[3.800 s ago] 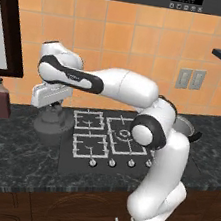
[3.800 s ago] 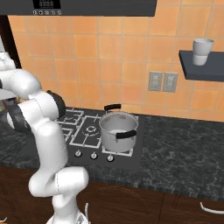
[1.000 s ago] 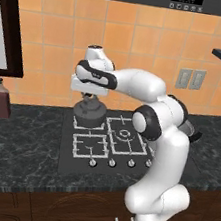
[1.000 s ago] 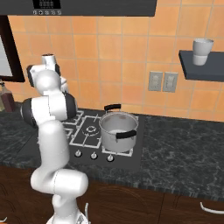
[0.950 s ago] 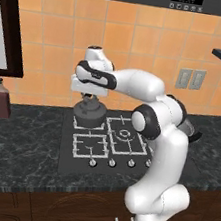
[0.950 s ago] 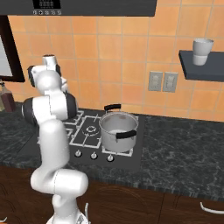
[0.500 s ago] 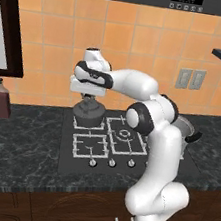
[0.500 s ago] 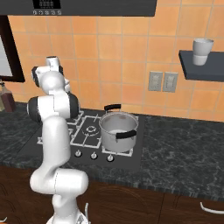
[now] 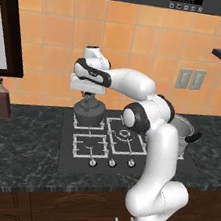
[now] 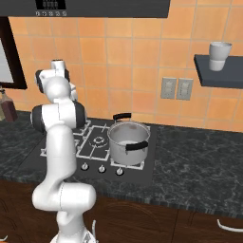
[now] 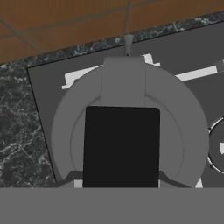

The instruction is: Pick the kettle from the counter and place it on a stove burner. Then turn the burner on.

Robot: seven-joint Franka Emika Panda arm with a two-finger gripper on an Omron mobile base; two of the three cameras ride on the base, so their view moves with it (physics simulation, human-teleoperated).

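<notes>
1. i have the kettle (image 9: 87,110) on the rear left burner (image 9: 89,119) of the cooktop (image 9: 125,155); from the left base view it looks seated or nearly so, but i cannot confirm full contact with the grate.
2. the end effector (image 9: 87,95) sits straight above the kettle, at its handle. i cannot tell whether the fingers are clamped on the handle or apart; in the hand view a dark block covers the middle of the kettle and hides the tips.
3. risk: if i let go while the kettle hangs slightly above or off centre on the prongs, it could rock or slide onto the glass.
4. risk: if i lift away with a finger caught under the broad, flat handle, i would drag or tip the kettle.
5. the knobs (image 9: 112,162) lie along the front edge, near the arm's elbow. reaching down to them, i could turn the wrong one, lighting a burner that has no kettle.
6. the steel pot (image 10: 128,141) stands on the right side; a wide swing of the elbow could knock it.
</notes>
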